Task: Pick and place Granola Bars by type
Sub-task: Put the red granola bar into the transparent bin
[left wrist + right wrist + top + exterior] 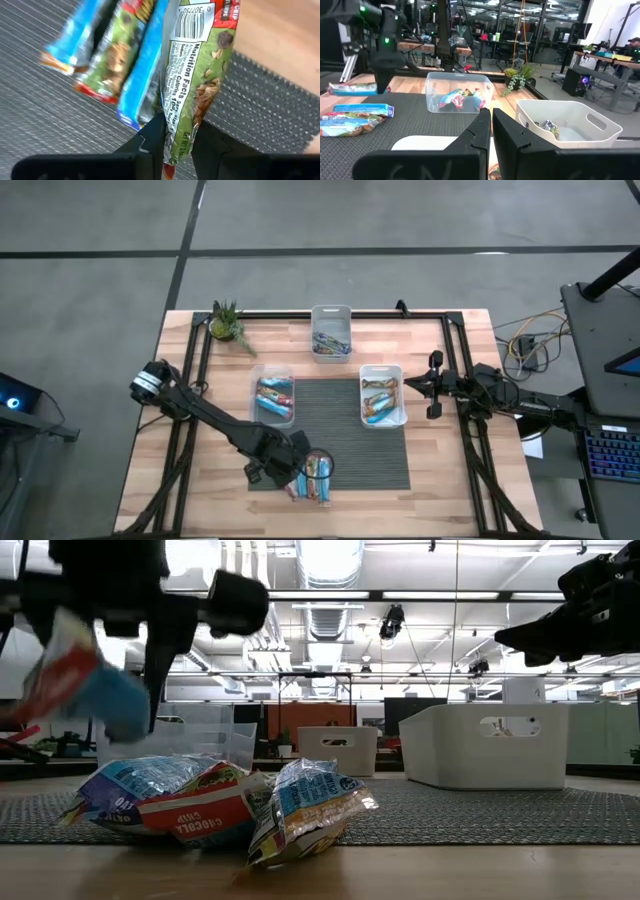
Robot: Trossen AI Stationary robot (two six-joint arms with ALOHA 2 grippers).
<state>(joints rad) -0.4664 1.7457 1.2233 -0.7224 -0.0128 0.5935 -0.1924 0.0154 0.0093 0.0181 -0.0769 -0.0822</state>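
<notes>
Granola bar (192,95) in left tool (176,145), near mat edge (270,105)

The bar (192,85) in the left gripper (177,142) is cut off by the left wrist pic's edge, so its far end can't be seen. In the low view this bar (75,680) is just a red and blue blur (no words to read).

From above, the bars in the three bins (331,332) are too small to tell apart by type. The loose pile (316,475) near the mat's (350,420) front edge is partly hidden by the left arm. The right arm is cut off at the pic's right edge.
</notes>
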